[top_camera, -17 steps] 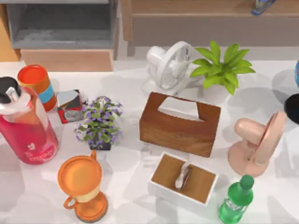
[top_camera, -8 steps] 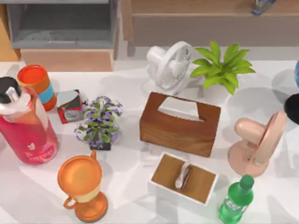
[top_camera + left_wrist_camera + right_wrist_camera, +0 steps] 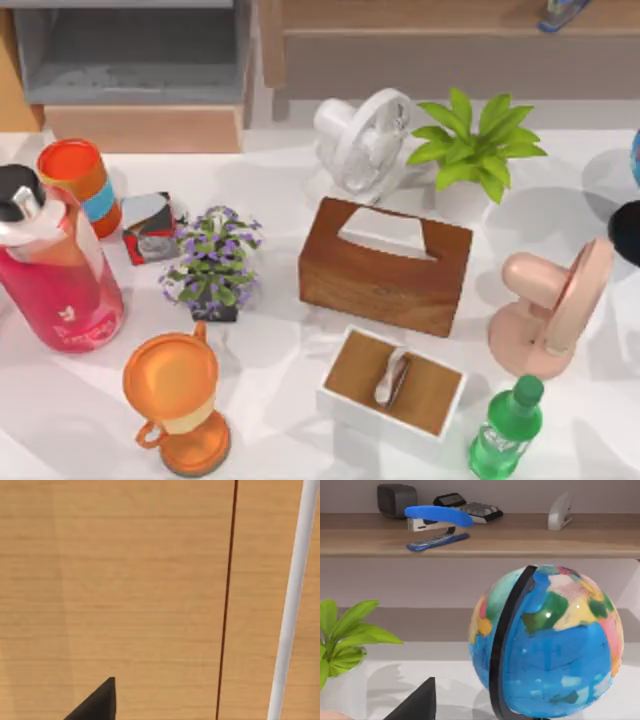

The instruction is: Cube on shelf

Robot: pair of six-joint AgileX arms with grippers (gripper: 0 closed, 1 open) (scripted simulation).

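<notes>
**Top view.**
- Shelf [image 3: 400, 18]: along the far edge, right of centre, with a grey panel below. A blue stapler [image 3: 560, 12] lies at its right end.
- Boxy compartment [image 3: 130, 60]: far left.
- Table [image 3: 280, 350]:
  - Far row: white fan [image 3: 365, 140] and green plant [image 3: 478, 145].
  - Centre: wooden tissue box [image 3: 385, 265].
  - Right: pink fan [image 3: 550, 305].
  - Near right: green bottle [image 3: 505, 430].
  - Near centre: white tray [image 3: 392, 385].
  - Near left: orange cup [image 3: 175, 395].
  - Left: pink bottle [image 3: 50, 270], orange can [image 3: 80, 180], a red, black and silver cube [image 3: 150, 228] and a purple flowering plant [image 3: 212, 262].
- Change: every item lies exactly as it did one second ago and half a second ago.
- The cube is just right of the orange can.

**Left wrist view.**
- Left gripper [image 3: 97, 705]: a dark wedge over a wood-grain surface [image 3: 125, 580].
- A white bar [image 3: 292, 600] runs alongside.
- Its grip and any load cannot be told.

**Right wrist view.**
- Right gripper [image 3: 417, 705]: a dark wedge near a globe [image 3: 545, 640].
- The shelf lies beyond, carrying the stapler, a dark box [image 3: 396, 500], a calculator [image 3: 467, 507] and a white object [image 3: 560, 511].
- Its grip and any load cannot be told.
</notes>
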